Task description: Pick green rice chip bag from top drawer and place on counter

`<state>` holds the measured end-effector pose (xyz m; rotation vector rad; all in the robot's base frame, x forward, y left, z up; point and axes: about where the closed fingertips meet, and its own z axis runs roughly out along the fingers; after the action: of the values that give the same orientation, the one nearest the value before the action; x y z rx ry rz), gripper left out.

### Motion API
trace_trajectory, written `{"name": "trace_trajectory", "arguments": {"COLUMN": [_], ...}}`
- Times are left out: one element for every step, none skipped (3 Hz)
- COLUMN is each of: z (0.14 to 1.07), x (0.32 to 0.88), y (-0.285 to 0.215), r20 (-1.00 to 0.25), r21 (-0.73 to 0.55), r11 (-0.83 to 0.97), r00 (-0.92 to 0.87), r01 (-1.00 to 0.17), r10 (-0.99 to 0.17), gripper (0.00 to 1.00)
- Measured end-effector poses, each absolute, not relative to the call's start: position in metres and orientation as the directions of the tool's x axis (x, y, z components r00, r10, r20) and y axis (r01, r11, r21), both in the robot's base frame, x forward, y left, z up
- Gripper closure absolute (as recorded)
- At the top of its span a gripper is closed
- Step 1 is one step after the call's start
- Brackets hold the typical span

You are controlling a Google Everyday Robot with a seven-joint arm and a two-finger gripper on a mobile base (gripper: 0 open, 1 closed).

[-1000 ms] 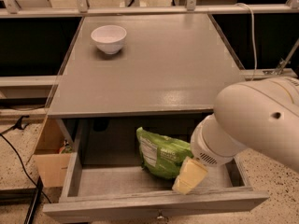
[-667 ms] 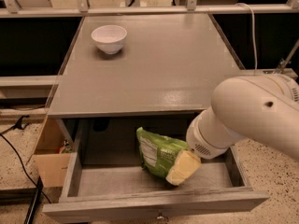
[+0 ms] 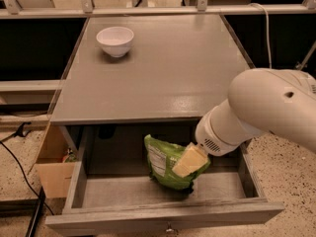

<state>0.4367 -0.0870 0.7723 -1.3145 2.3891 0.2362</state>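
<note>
The green rice chip bag (image 3: 165, 166) stands tilted in the open top drawer (image 3: 163, 214), its white panel facing left. My gripper (image 3: 190, 160) comes down from the white arm (image 3: 266, 107) on the right and lies against the bag's right side, inside the drawer. Its pale yellow tip overlaps the bag's front. The far side of the gripper is hidden behind the bag. The grey counter (image 3: 163, 78) lies just above the drawer.
A white bowl (image 3: 115, 40) stands on the counter's far left. A cardboard box (image 3: 52, 169) sits on the floor left of the cabinet, with a black cable (image 3: 19, 167) beside it. A rail (image 3: 158, 11) runs behind the counter.
My gripper has moved back and to the left, from the bag's lower right edge onto its right side. The bag has stayed in about the same place.
</note>
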Motion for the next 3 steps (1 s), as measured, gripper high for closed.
{"name": "trace_trajectory", "arguments": {"z": [0.7723, 0.7723, 0.7723], "x": [0.4368, 0.4368, 0.4368], "y": [-0.0870, -0.0870, -0.0870], "r20": [-0.423, -0.423, -0.423], "r21": [-0.044, -0.044, -0.044], "r11": [0.543, 0.543, 0.543], "r00": [-0.477, -0.477, -0.477], "r01": [-0.839, -0.839, -0.839], "r10": [-0.771, -0.771, -0.771], "gripper": [0.41, 0.66, 0.89]}}
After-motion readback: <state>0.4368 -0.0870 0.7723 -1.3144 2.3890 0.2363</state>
